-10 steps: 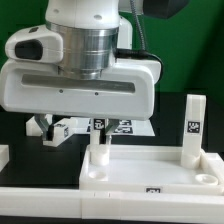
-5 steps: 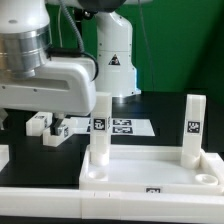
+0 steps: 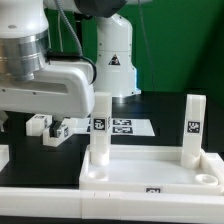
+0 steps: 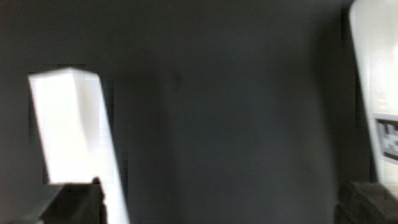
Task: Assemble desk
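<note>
The white desk tabletop (image 3: pixel 150 170) lies rim-up at the front. Two white square legs stand upright in its far corner sockets: one on the exterior view's left (image 3: pixel 101 130), one on its right (image 3: pixel 193 125) with a tag. A loose tagged leg (image 3: pixel 52 127) lies on the black table behind. My gripper's big white hand (image 3: pixel 45 88) hangs at the exterior view's left, beside the left upright leg; a finger shows below it there. In the wrist view my gripper (image 4: pixel 217 207) is open and empty, with a white leg (image 4: pixel 71 140) close by one fingertip (image 4: pixel 71 205).
The marker board (image 3: pixel 128 127) lies flat behind the tabletop. A long white rail (image 3: pixel 40 200) runs along the front edge. The robot base (image 3: pixel 115 55) stands at the back. A white part (image 4: pixel 384 140) shows at the wrist view's edge.
Over the last second the hand has moved from above the left upright leg toward the exterior view's left, uncovering that leg. It has hardly moved in the last half second.
</note>
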Available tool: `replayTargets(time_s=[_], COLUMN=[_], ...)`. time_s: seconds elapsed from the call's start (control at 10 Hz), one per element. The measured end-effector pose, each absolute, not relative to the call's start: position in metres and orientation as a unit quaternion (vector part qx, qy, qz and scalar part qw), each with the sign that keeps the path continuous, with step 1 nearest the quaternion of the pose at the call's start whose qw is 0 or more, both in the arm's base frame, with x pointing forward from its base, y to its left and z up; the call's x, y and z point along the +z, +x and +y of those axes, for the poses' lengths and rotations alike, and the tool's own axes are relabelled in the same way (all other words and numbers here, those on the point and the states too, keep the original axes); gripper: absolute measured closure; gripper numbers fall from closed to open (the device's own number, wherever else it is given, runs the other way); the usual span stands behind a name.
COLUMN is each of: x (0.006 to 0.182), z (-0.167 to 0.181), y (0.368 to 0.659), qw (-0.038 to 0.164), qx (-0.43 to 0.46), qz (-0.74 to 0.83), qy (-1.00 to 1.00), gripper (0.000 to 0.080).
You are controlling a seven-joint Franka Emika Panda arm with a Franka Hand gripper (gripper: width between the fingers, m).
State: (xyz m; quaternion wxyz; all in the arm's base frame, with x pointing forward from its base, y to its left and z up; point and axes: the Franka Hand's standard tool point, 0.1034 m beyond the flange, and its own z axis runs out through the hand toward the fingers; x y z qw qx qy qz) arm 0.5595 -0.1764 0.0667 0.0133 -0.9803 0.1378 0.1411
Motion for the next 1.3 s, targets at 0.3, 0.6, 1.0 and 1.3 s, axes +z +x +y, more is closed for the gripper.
replayTargets(time_s=[0.3,0.6,1.0,1.3], x=[0.058,0.056,0.041,0.038], z=[-0.185,-0.184,-0.176,-0.174], y=[0.523,0.522,0.487,0.481], qw=[0.048,0.048,0.080,0.087], qx=[0.185,0.187,0.223,0.238], qz=[0.187,0.187,0.239,0.241], qy=[-0.964,-0.963,-0.942,-0.937], gripper=[0.0151,0.0151,0.0151,0.0151])
